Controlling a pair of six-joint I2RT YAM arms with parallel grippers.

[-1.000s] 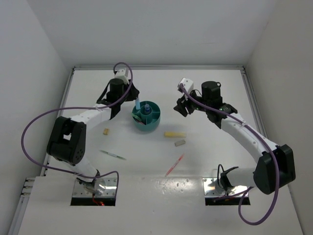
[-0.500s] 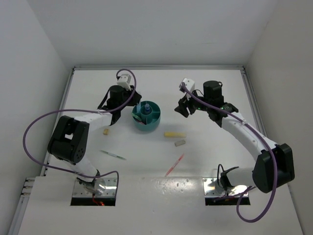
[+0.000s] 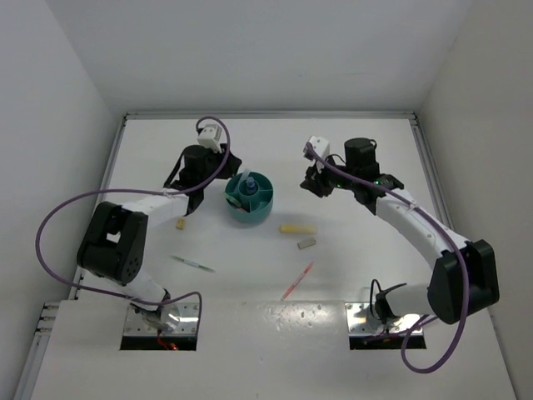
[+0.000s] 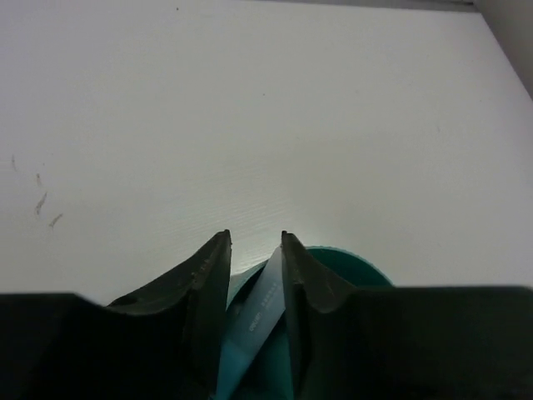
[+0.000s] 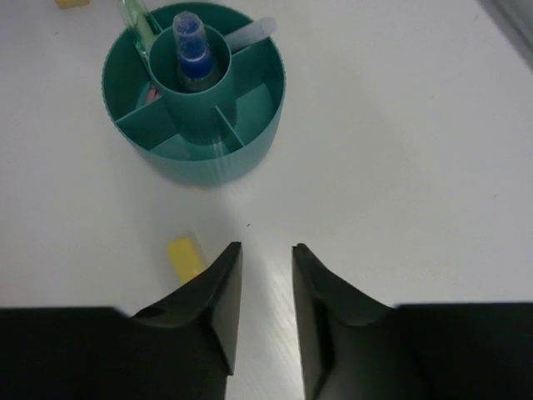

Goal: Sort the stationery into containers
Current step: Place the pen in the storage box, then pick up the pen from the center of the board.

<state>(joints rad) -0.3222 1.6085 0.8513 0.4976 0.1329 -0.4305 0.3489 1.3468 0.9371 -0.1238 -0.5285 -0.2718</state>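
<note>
The round teal tub (image 3: 250,200) stands mid-table, its dividers plain in the right wrist view (image 5: 193,100). A clear blue-capped bottle (image 5: 191,50) stands in its middle cup, with a mint-green stick (image 5: 137,21) and a light-blue stick (image 5: 250,35) in outer compartments. My left gripper (image 4: 254,237) hovers over the tub's left rim, open, with the light-blue stick (image 4: 258,308) leaning loose against the right finger. Right of the tub, my right gripper (image 5: 266,246) stands open and empty above the table, near a yellow stick (image 5: 185,257).
On the table lie the yellow stick (image 3: 297,228), a grey block (image 3: 306,244), a tan block (image 3: 180,223), a red pen (image 3: 297,280) and a thin green-and-white pen (image 3: 192,263). White walls close in the table on three sides.
My left jaws have opened and let go of the light-blue stick, which now leans in the tub. The right jaws have narrowed a little.
</note>
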